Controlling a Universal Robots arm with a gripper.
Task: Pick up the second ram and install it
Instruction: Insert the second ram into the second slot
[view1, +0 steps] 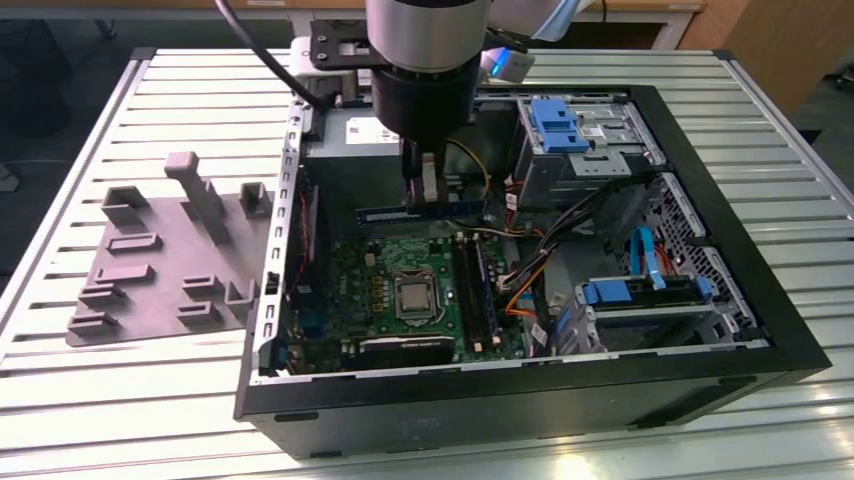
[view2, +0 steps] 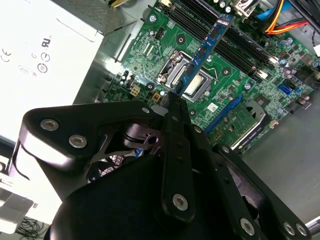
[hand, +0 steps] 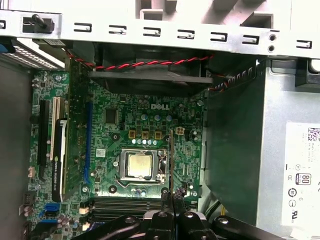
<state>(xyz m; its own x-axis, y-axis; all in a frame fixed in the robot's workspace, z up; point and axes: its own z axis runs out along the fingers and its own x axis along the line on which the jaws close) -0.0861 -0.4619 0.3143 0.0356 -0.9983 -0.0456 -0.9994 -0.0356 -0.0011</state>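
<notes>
Exterior view: your end effector (view1: 424, 188) is clamping the second ram (view1: 400, 212) above the motherboard (view1: 380, 265); with any tilt in that thin grip, you are risking missing the slots (view1: 470, 285) below it.

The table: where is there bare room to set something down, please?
The table is bare around the grey fixture plate, at the exterior view's left of the computer case. Inside the case, cables and drive cages crowd the floor.
</notes>
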